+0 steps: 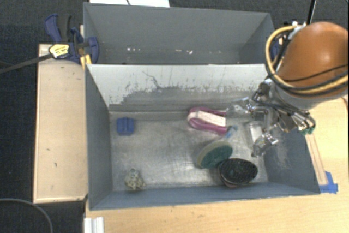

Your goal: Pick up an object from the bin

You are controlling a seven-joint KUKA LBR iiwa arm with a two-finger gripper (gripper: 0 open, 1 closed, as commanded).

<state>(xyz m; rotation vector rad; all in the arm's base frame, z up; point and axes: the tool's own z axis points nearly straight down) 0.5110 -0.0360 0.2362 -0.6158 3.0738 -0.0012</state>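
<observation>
My gripper (253,127) hangs over the right part of the bin, open, with nothing between its fingers. Just to its left lies a pink and purple curved thing (207,120), close to the upper fingertip. Below and left of the gripper rests a dark green round disc (214,154). A black round lid-like thing (238,172) lies beside the disc, near the bin's front wall and directly below the lower fingertip.
A small blue block (125,126) sits far left on the bin floor. A speckled grey-yellow lump (133,179) lies in the front left corner. The arm with its orange cover and cables comes in over the bin's right rim.
</observation>
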